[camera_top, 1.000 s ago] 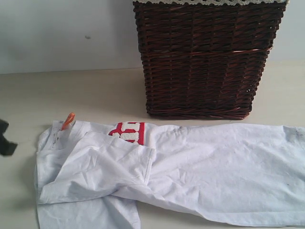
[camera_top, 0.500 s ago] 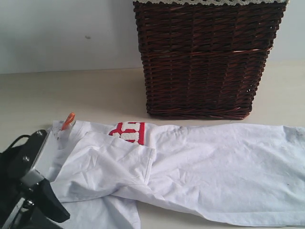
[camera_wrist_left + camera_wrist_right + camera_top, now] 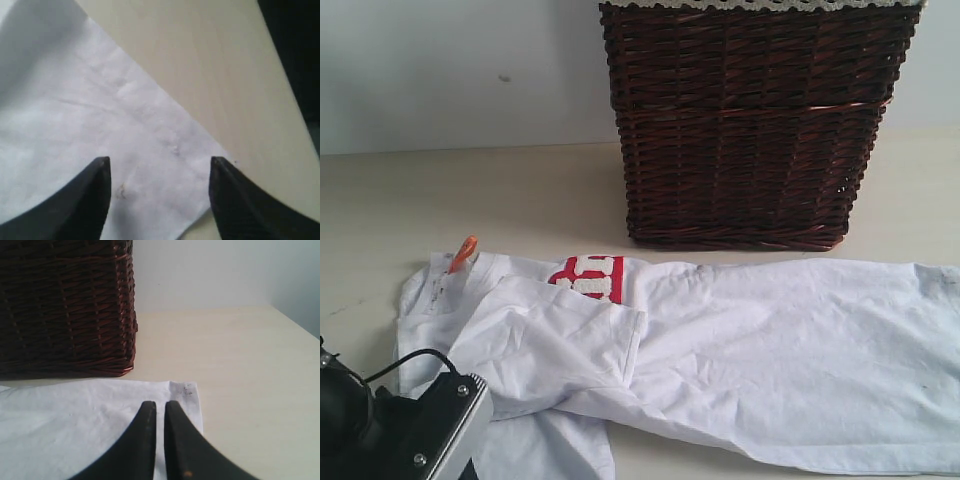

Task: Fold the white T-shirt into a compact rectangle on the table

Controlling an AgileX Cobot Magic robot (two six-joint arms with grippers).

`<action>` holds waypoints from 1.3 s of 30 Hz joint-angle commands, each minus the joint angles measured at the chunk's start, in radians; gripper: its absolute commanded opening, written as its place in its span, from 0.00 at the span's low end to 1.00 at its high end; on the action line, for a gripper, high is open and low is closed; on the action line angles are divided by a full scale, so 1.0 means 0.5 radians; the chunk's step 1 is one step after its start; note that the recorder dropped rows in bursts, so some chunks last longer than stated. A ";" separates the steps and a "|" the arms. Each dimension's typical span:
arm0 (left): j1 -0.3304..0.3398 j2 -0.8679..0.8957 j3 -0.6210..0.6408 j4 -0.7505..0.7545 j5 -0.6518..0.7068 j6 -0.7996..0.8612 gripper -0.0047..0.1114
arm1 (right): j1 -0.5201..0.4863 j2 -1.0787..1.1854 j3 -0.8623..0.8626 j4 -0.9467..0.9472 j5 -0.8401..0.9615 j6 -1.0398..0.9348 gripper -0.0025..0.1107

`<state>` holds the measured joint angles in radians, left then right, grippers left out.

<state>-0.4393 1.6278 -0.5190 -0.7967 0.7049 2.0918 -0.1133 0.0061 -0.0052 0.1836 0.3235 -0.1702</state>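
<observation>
White T-shirt (image 3: 750, 340) spread on table (image 3: 470, 190), left pincer (image 3: 159, 161) parted over its cloth, right pincer (image 3: 159, 404) clenched by its corner

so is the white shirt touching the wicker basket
Apart. The right wrist view shows a strip of bare table between the white T-shirt edge and the basket base.

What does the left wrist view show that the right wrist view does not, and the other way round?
Only the left wrist view: the left gripper, jaws apart, over an edge of the white T-shirt. Only the right wrist view: the right gripper, jaws together above the shirt's end, the dark wicker basket and a pale wall. Both: the T-shirt lying on the cream table.
</observation>
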 commanded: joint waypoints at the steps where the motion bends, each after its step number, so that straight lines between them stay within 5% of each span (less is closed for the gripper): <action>1: -0.044 0.052 0.008 0.020 -0.020 0.011 0.53 | 0.007 -0.012 0.010 0.003 -0.022 -0.005 0.08; 7: -0.159 0.128 0.008 0.010 -0.146 0.011 0.43 | 0.007 -0.012 0.010 0.003 -0.022 -0.005 0.08; 16: -0.300 0.164 0.008 0.008 -0.159 -0.058 0.04 | 0.007 -0.012 0.010 0.003 -0.022 -0.005 0.08; 20: -0.296 0.071 0.008 0.008 -0.116 -0.325 0.04 | 0.007 -0.012 0.010 0.003 -0.022 -0.010 0.08; 29: -0.084 -0.420 0.008 -0.015 0.307 -0.483 0.04 | 0.007 -0.012 0.010 0.003 -0.022 -0.006 0.08; 39: 0.282 -0.571 -0.180 -0.312 0.326 -0.494 0.04 | 0.007 -0.012 0.010 0.003 -0.022 -0.006 0.08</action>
<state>-0.3277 1.3516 -0.5697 -0.8952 0.8554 1.8575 -0.1133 0.0061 -0.0052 0.1836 0.3235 -0.1702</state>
